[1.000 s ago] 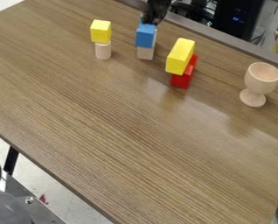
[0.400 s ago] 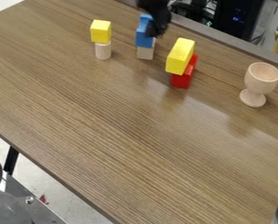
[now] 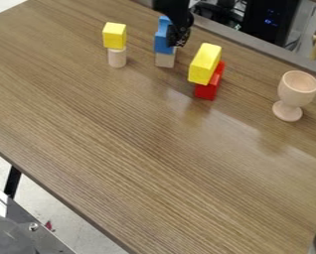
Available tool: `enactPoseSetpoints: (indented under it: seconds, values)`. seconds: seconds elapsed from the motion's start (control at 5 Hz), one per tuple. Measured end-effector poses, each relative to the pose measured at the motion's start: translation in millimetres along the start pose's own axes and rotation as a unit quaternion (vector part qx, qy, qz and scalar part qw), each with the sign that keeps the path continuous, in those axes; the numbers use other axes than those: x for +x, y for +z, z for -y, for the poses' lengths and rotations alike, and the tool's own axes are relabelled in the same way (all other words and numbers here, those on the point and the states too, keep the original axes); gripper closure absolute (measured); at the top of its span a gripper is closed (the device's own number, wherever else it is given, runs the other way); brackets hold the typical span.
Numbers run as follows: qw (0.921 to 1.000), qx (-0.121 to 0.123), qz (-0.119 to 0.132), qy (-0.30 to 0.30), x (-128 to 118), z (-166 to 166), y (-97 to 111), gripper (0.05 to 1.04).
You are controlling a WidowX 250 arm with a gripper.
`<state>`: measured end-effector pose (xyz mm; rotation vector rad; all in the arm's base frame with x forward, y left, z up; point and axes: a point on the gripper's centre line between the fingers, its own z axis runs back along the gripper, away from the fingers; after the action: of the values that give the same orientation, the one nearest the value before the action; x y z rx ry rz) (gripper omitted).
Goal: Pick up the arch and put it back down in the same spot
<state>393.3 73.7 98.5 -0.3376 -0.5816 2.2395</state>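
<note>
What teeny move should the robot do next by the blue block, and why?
I'd probably slide the gripper slowly toward the picture's left to line up with the blue block. It overlaps only that block's right side in the picture, and a bump could topple the block off the pale one underneath.

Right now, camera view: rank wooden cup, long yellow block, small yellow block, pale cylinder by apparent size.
Largest to smallest, as they look in this view:
1. Wooden cup
2. Long yellow block
3. Small yellow block
4. Pale cylinder, judged by its visible part
</note>
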Motion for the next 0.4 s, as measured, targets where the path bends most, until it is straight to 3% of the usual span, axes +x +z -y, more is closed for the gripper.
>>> enactPoseSetpoints:
  seconds: [0.4]
  values:
    - [0.9989, 0.033, -0.002, -0.034, -2.4, 7.9, -12.7, 0.084]
